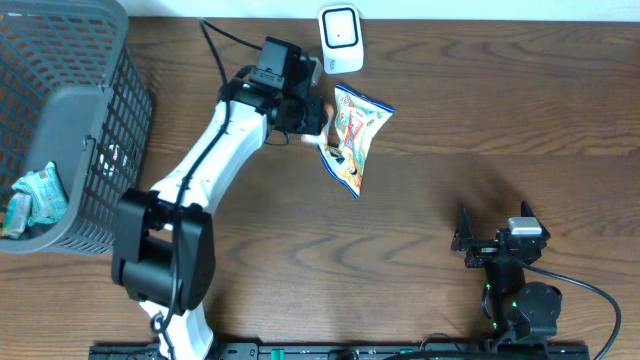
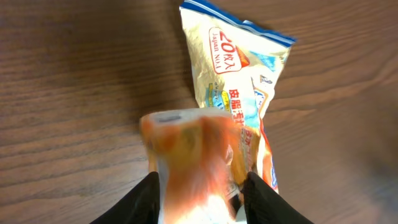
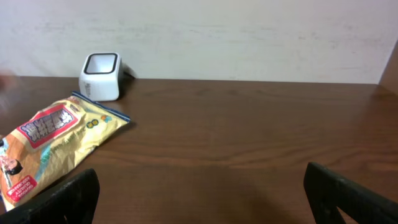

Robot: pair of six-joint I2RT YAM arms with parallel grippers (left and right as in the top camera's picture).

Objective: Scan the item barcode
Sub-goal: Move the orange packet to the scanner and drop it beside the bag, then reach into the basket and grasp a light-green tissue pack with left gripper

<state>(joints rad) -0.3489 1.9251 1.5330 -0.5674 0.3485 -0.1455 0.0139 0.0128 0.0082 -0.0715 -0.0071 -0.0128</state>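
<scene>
A small orange-and-white packet (image 2: pixel 193 155) sits between the fingers of my left gripper (image 2: pixel 202 199). It is motion-blurred while the fingers look sharp, and the jaws stand apart on either side of it. From overhead the left gripper (image 1: pixel 308 125) hovers just left of a yellow snack bag (image 1: pixel 355 135) that lies flat on the table, also seen in the wrist views (image 2: pixel 239 68) (image 3: pixel 56 140). The white scanner (image 1: pixel 340 40) stands at the back edge, just beyond the bag (image 3: pixel 101 76). My right gripper (image 1: pixel 493 212) rests open and empty near the front right (image 3: pixel 199 193).
A grey mesh basket (image 1: pixel 95 120) stands at the far left with a couple of wrapped packets (image 1: pixel 35 195) inside. A black cable runs from the left gripper along the left arm. Bare wooden tabletop lies between the snack bag and the right gripper.
</scene>
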